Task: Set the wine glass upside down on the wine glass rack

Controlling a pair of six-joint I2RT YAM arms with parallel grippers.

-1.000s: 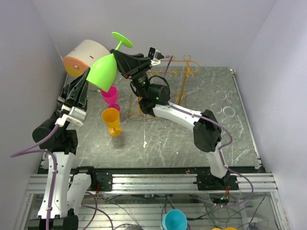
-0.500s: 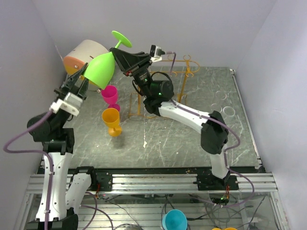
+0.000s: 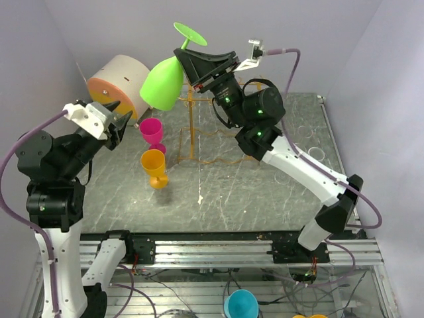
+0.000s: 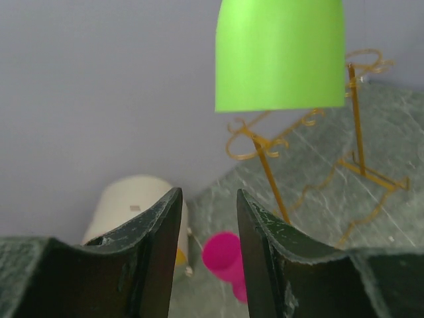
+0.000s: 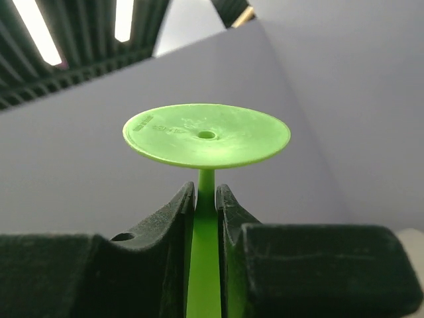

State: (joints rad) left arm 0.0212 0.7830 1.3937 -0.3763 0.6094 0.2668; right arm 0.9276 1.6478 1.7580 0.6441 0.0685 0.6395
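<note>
Wine glass (image 3: 162,83), lime green, inverted and tilted, bowl down and foot up, held in the air near the top rail of the golden wire rack (image 3: 193,136). The right gripper (image 3: 188,55) clamps its stem just under the foot. The left gripper (image 3: 116,114) stands apart, jaws parted and empty, beside the cream drum (image 3: 122,74). A pink cup (image 3: 151,129) and an orange cup (image 3: 154,164) stand on the table.

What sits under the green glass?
Roughly the rack's left end; the right claw holds the glass inverted above it. The bowl hides part of the top rail.
</note>
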